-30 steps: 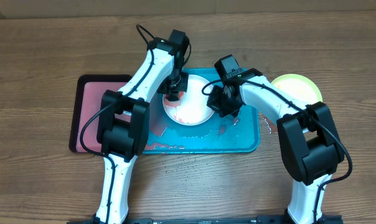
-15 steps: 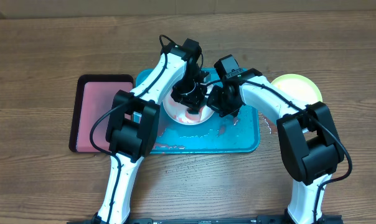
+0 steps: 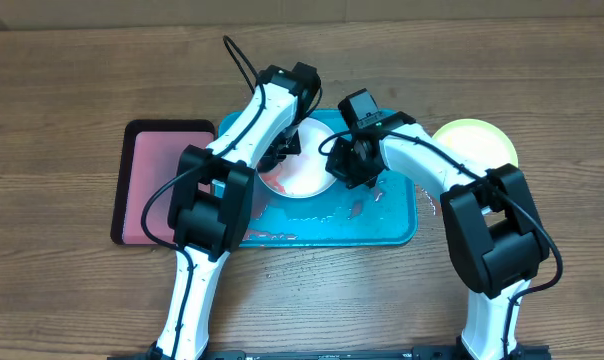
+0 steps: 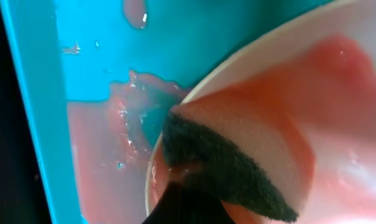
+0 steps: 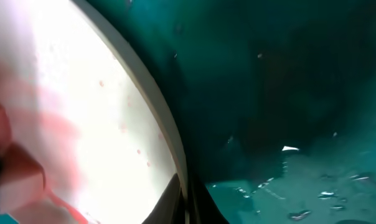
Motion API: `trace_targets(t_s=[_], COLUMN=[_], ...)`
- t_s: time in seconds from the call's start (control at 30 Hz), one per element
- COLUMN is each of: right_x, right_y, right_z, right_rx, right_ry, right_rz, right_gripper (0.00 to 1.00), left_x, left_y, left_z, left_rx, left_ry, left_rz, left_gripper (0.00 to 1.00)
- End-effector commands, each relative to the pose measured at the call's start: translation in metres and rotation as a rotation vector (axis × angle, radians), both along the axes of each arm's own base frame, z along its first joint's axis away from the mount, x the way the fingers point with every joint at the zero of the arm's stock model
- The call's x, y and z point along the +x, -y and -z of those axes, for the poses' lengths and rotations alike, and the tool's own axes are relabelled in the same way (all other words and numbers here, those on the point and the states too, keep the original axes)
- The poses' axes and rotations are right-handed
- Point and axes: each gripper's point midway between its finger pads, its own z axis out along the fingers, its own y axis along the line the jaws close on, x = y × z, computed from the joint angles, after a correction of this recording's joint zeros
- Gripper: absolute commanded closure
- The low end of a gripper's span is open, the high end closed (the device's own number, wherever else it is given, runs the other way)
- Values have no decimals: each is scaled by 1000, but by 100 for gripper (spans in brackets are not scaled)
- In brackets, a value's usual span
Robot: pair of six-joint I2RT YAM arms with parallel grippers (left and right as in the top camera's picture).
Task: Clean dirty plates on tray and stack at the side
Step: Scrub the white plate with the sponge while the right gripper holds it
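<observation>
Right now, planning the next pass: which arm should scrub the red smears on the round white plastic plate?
Left. The left gripper holds a dark-faced sponge on the round white plastic plate; the right gripper pinches its rim, steadying it.

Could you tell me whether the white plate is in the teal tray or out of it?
In: seen from overhead, the white plate lies within the rim of the teal tray, with red smears on it.

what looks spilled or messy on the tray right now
Pinkish-red liquid is pooled on the teal tray beside the white plate, with more streaks near the tray's front rim. The plate is smeared red around the sponge.
</observation>
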Motion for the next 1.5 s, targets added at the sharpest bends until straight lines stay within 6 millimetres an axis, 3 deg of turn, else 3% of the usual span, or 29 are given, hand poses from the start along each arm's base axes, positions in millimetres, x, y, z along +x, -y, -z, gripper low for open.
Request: trace_targets(t_s=[0.0,0.07,0.17,0.37,0.57,0.67,0.83,0.97,1.0,1.1,1.2,1.27,1.33,1.4,1.47], right_x=[-8,-13,-30,-47,-45,-46,-46,-45,-45,-42,-40,-38,-35,-31,-26], right_y=[19,8,-15,-39,-42,-42,-41,-40,-40,-36,-36,-36,-34,-34,-33], right_z=[18,16,14,9,9,9,9,10,10,14,14,14,15,15,14], right_rx=[-66,-5,159,378,381,381,380,371,368,338,336,330,318,320,322], right_ry=[-39,-47,-74,-57,-41,-42,-42,-43,-41,-46,-39,-36,-37,-20,-10], right_rz=[-24,-89,-204,-330,-345,-345,-345,-342,-341,-306,-300,-289,-267,-265,-243], right_gripper=[96,96,96,96,96,96,96,96,96,96,96,96,96,96,96], left_x=[12,12,8,-11,-44,-44,-4,27,30,21,9,-1,-11,-21,-33], left_y=[-24,12,65,112,127,121,88,16,-21,-64,-83,-89,-80,-53,-13], left_z=[22,33,34,19,15,21,34,32,25,14,11,10,15,23,26], left_rx=[68,-152,-465,-770,-811,-724,-476,-125,22,161,196,192,103,-84,-355], left_ry=[-20,-87,-118,-152,-251,-263,-139,13,61,58,10,-50,-152,-266,-351], left_rz=[72,259,457,682,816,793,522,173,33,-107,-151,-148,-55,105,283], left_gripper=[96,96,96,96,96,96,96,96,96,96,96,96,96,95,96])
